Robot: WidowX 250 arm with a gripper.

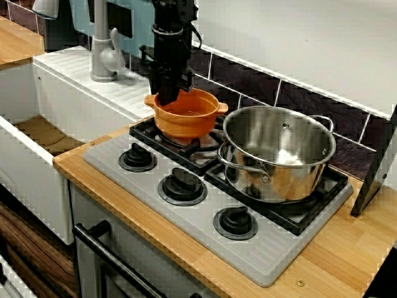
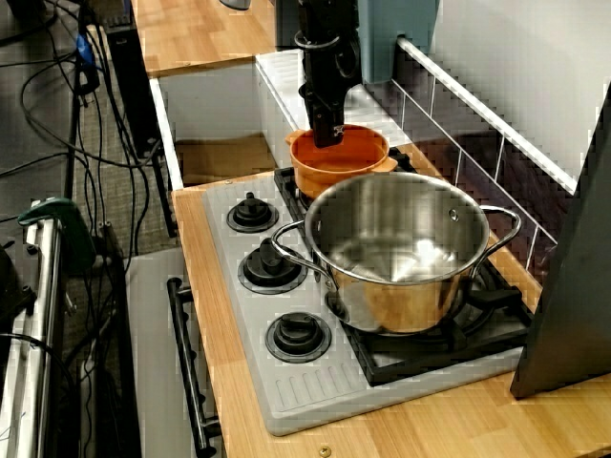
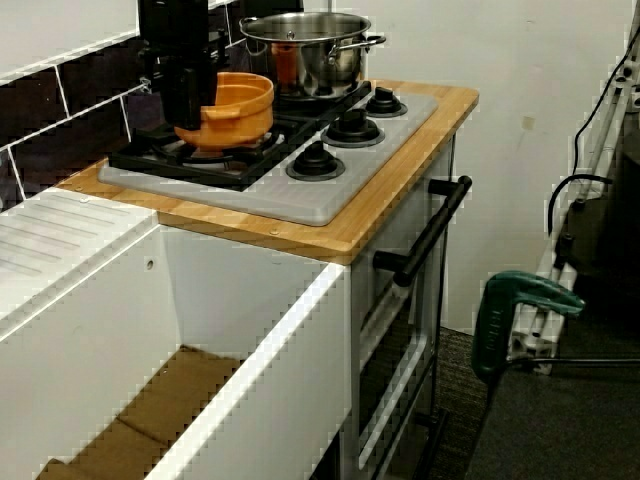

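Observation:
My black gripper (image 1: pixel 167 94) comes straight down onto the left rim of an orange pot (image 1: pixel 192 121) with small side handles, which stands on the stove's back-left burner. One finger is inside the rim and one outside, closed on the wall. In the view from the right side the gripper (image 2: pixel 327 132) sits on the far rim of the orange pot (image 2: pixel 334 167). From the sink side, the gripper (image 3: pixel 190 100) hides the pot's (image 3: pixel 240 105) left edge. A large empty steel pot (image 1: pixel 279 155) stands right beside it on the right burner.
The grey stove top (image 1: pixel 205 239) has three black knobs (image 1: pixel 182 184) along its front. A white sink (image 1: pixel 43 133) with a grey faucet (image 1: pixel 102 49) lies to the left. A dark board (image 1: pixel 378 167) leans at the right. Tiled wall behind.

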